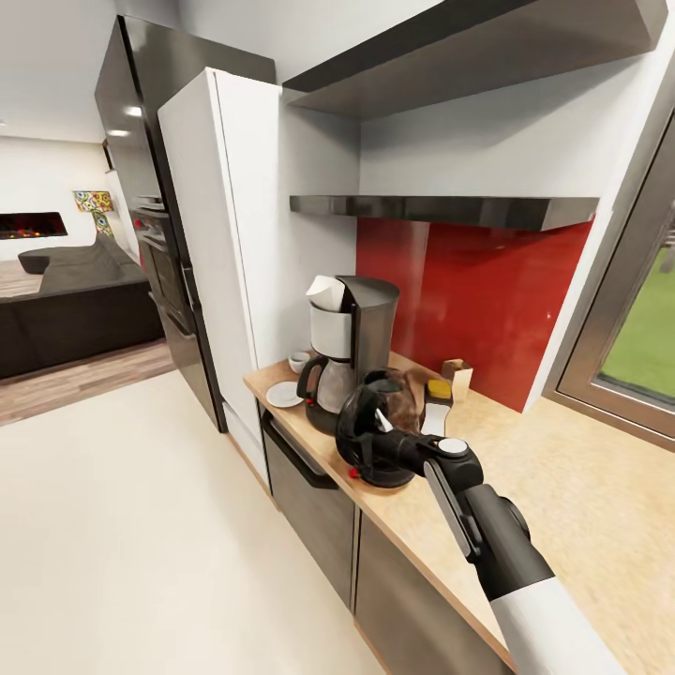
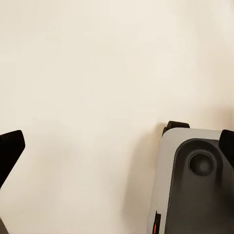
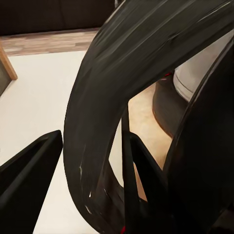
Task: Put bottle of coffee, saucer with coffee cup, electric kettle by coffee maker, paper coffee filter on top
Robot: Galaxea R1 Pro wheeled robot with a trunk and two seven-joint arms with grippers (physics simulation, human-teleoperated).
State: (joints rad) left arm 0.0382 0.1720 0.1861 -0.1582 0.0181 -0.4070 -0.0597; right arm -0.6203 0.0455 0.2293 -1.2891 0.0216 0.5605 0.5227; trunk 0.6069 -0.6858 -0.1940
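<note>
With the electric kettle [image 1: 377, 433] sitting on the countertop [image 1: 525, 487] just in front of the coffee maker [image 1: 349, 352], the right end effector [image 1: 377, 441] straddles its black handle [image 3: 105, 122], fingers either side w/ a gap showing, so open around it, not yet clamped. Kettle judged fairly heavy, rigid, glass body smooth & breakable: hold belongs on the handle, mid-loop, kept upright. Left end effector [image 2: 117, 146] hangs wide apart over the floor, holding nothing.

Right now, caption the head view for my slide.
Right hand at the electric kettle handle, beside the filter-topped coffee maker on the countertop.
</note>
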